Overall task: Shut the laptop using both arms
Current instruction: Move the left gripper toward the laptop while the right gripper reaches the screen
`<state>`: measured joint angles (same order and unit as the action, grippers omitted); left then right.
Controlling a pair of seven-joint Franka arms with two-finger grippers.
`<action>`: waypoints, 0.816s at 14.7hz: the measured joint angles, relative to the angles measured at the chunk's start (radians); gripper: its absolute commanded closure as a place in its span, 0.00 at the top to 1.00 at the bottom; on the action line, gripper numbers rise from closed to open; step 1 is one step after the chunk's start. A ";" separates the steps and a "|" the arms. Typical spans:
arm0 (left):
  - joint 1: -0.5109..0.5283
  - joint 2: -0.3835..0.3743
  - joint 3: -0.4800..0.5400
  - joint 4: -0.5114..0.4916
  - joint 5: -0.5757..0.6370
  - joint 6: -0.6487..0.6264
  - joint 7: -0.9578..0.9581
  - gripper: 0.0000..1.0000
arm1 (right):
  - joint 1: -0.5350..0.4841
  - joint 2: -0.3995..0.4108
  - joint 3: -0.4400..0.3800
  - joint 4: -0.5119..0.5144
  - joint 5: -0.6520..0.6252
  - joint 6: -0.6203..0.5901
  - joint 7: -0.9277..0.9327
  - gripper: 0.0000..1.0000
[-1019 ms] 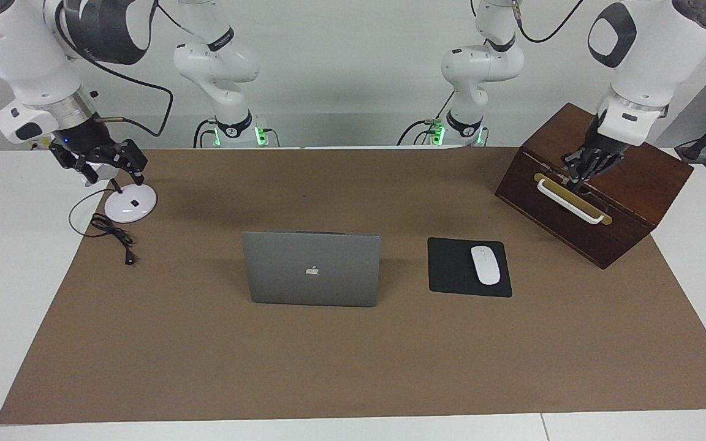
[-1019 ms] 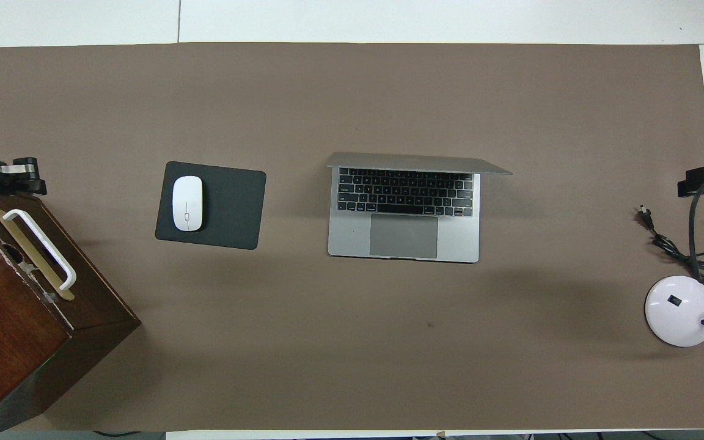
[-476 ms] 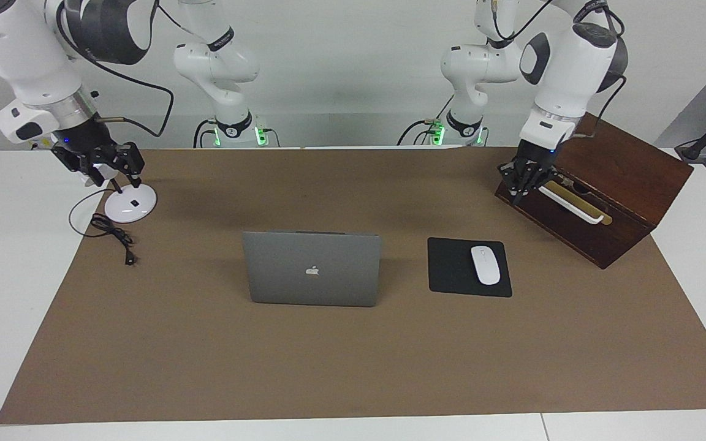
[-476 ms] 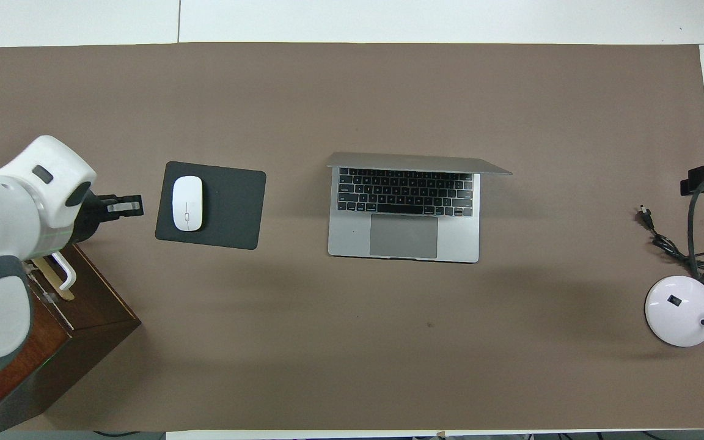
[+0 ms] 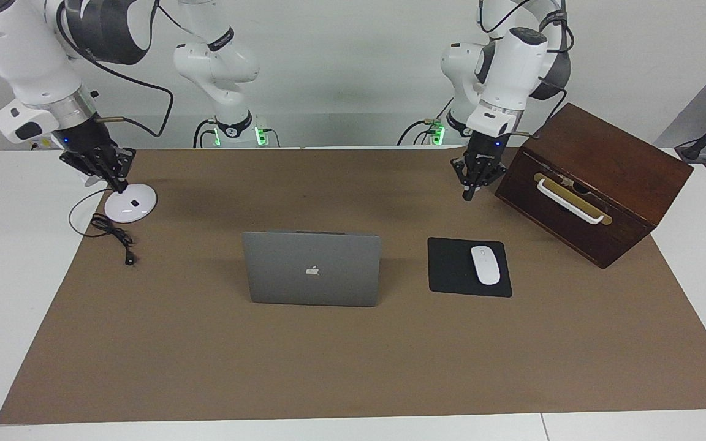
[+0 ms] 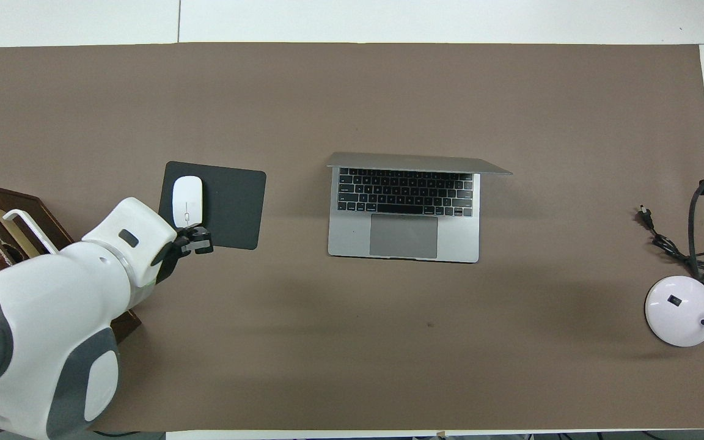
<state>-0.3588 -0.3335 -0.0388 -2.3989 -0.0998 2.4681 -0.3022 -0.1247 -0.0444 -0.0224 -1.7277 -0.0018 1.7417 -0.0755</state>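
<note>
Laptop (image 5: pixel 312 268) stands open at the centre of the facing view, on the brown mat (image 5: pixel 353 355), its lid upright with the logo toward the camera; in the overhead view its keyboard and trackpad (image 6: pixel 403 235) show at mid-frame.

Left arm (image 5: pixel 506 55) comes down from the upper right of the facing view, its forearm steep and the left gripper (image 5: pixel 468 195) pointing down with fingertips together, holding nothing, over bare mat beside the wooden box (image 5: pixel 595 184). In the overhead view this arm fills the lower left corner, and its gripper (image 6: pixel 196 242) overlaps the lower edge of the black mouse pad (image 6: pixel 230 205); the facing view shows it raised and clear of the pad.

Right arm (image 5: pixel 28 67) enters at the upper left of the facing view, bent downward, and the right gripper (image 5: pixel 121 187) hangs fingertips shut and empty high above the table. In the overhead view that gripper is cut off at the right edge, with only a dark piece visible, and the box is partly covered by the left arm.

Both grippers are well apart from the laptop, which sits between them and lower in the facing frame. White mouse (image 5: pixel 485 264) lies on the pad beside the laptop.
</note>
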 measured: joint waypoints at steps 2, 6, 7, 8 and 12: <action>-0.049 -0.003 -0.001 -0.028 0.000 0.048 -0.013 0.00 | 0.001 0.001 0.005 -0.001 0.000 0.047 0.000 0.00; -0.111 0.000 0.000 -0.106 0.000 0.175 -0.031 0.00 | 0.090 0.026 0.030 0.005 0.000 0.129 0.117 0.00; -0.122 0.004 0.000 -0.122 0.000 0.201 -0.035 0.00 | 0.136 0.036 0.033 0.010 0.000 0.148 0.174 0.00; -0.132 0.012 0.001 -0.133 0.000 0.220 -0.037 0.00 | 0.180 0.046 0.036 0.016 -0.004 0.165 0.224 0.00; -0.168 0.081 0.000 -0.150 0.000 0.314 -0.042 0.00 | 0.340 0.081 0.042 0.030 -0.056 0.217 0.421 0.00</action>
<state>-0.5268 -0.2528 -0.0390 -2.5491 -0.0999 2.7822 -0.3440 0.2149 0.0365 0.0195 -1.6982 -0.0580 1.9587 0.3451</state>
